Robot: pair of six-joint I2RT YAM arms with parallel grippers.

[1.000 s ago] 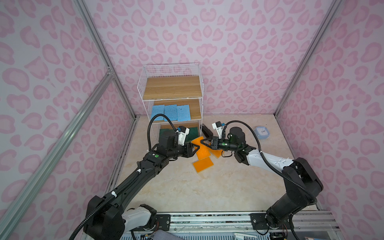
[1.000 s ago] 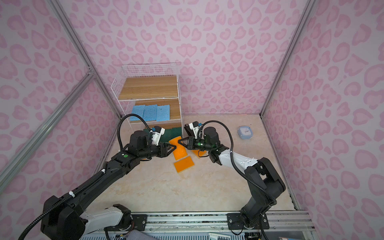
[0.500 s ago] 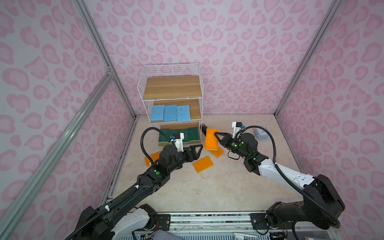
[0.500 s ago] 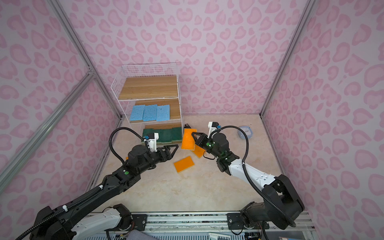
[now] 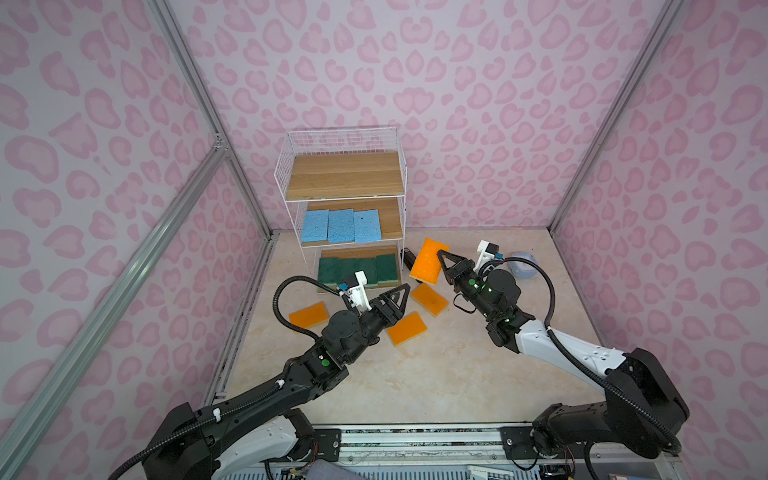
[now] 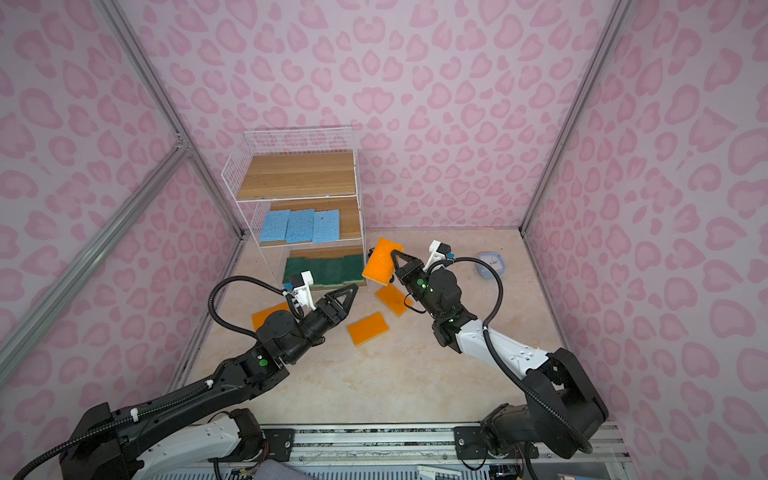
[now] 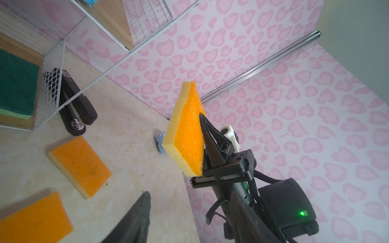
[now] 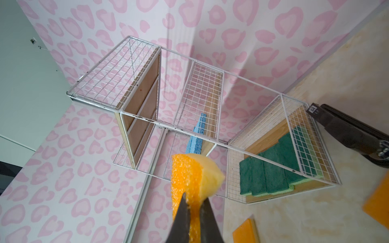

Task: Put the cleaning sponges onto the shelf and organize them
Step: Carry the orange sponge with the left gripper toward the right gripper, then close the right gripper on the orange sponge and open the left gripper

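A second before, both grippers had met in the air above the orange pads in front of the shelf (image 5: 345, 174). Since then the right gripper (image 5: 441, 259) had risen with one orange sponge (image 5: 426, 264) pinched tight at its edge. It carried the sponge just right of the shelf's bottom tier, above the black stapler (image 5: 408, 261). The left arm had drawn back from the shelf, uncovering a loose orange sponge (image 5: 308, 314) on the floor off the shelf's left front corner.

The right arm stretched from the near right toward the shelf with its wrist raised, and the held sponge stood tilted on end. The left arm reached in from the near left. The left gripper (image 5: 395, 303) hovered before the shelf's right front corner, jaws partly parted on nothing.

Blue sponges (image 5: 340, 225) lay side by side on the middle board and green sponges (image 5: 357, 268) on the bottom one. A second loose sponge (image 5: 407, 328) and a third loose sponge (image 5: 430, 298) lay just in front of that corner.

The held sponge's edge was near the shelf's right wire side. Each tier opened toward the arms, and the pale-blue case (image 5: 523, 268) sat well right of the shelf.
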